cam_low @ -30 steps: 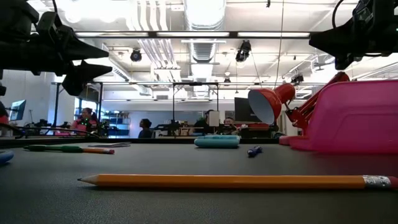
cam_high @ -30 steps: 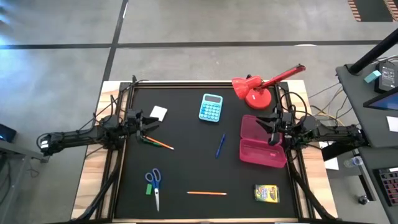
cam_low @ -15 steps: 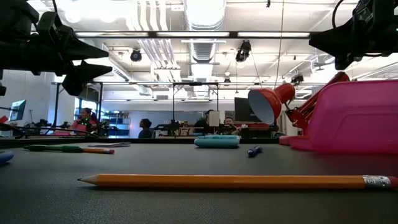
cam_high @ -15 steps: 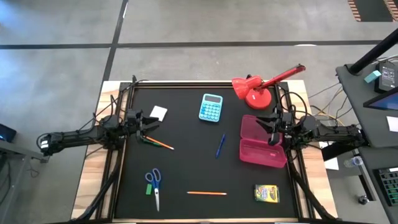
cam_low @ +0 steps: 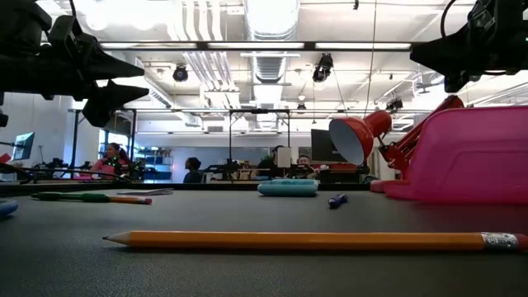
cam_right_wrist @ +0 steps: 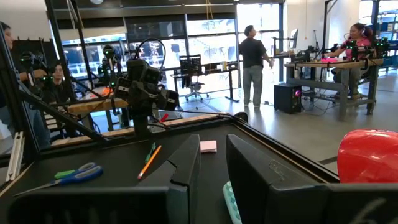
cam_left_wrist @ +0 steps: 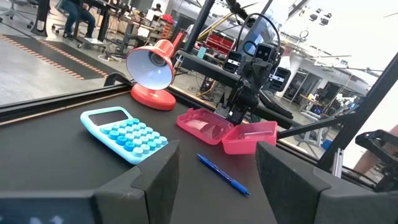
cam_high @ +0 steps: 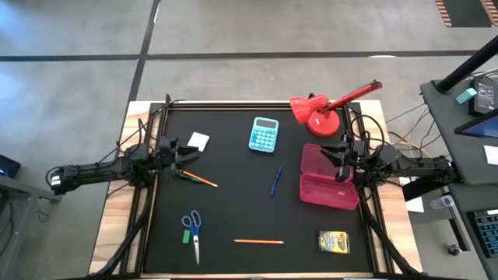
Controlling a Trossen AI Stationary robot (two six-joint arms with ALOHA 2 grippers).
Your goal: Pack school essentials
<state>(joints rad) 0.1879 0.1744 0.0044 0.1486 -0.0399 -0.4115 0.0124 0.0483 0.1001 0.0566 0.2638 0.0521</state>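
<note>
- From the high view, the black table mat point(cam_high: 233, 210) was seen with the left gripper point(cam_high: 184, 155) held at its left edge, fingers parted, just above a pair of thin orange and green pencils point(cam_high: 196, 179) and beside a small white square pad point(cam_high: 198, 141). The right gripper point(cam_high: 336, 159) was held over the right rim of an open pink plastic pencil case point(cam_high: 327, 177), its fingers spread apart. A blue pen point(cam_high: 275, 183) lay just left of the case; blue-handled scissors point(cam_high: 193, 230) with a tiny green block point(cam_high: 186, 236), a single orange pencil point(cam_high: 258, 242) and a yellow-green crayon box point(cam_high: 334, 242) were spread along the near side. A light blue calculator point(cam_high: 264, 134) and a red desk lamp point(cam_high: 320, 110) stood at the far side.
- In the low view, the orange pencil point(cam_low: 313, 241) lay nearest, and the pink case point(cam_low: 466, 157) stood at the right.
- In the left wrist view, the left fingers point(cam_left_wrist: 158, 177) were set wide, nothing between them.
- In the right wrist view, the right fingers point(cam_right_wrist: 183, 168) were apart and seemingly empty.
</note>
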